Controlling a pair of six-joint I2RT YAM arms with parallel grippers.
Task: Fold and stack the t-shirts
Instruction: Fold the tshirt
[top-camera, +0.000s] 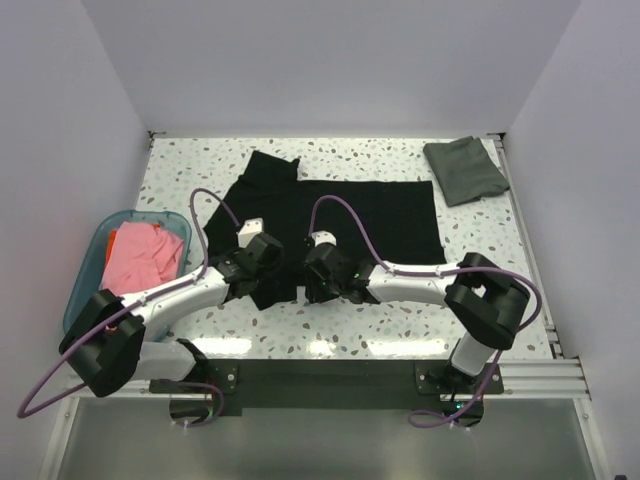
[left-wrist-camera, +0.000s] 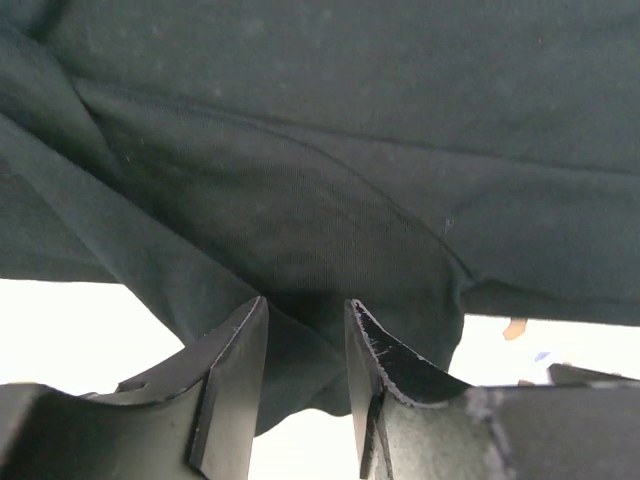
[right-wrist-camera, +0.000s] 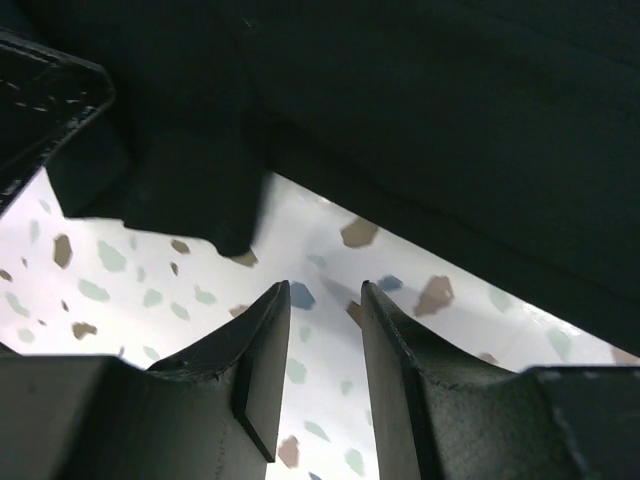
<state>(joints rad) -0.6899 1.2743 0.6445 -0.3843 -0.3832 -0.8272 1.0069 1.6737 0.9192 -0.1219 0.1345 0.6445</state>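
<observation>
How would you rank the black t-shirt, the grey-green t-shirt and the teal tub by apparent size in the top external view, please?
1. black t-shirt, spread out, clearly largest
2. teal tub
3. grey-green t-shirt, folded, smallest

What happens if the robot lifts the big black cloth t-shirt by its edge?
It would probably droop, not stay flat: by the left gripper the big black cloth t-shirt hangs in soft folds. It looks thin, so likely light. Pushed across the speckled table, it would probably bunch up rather than slide.
</observation>
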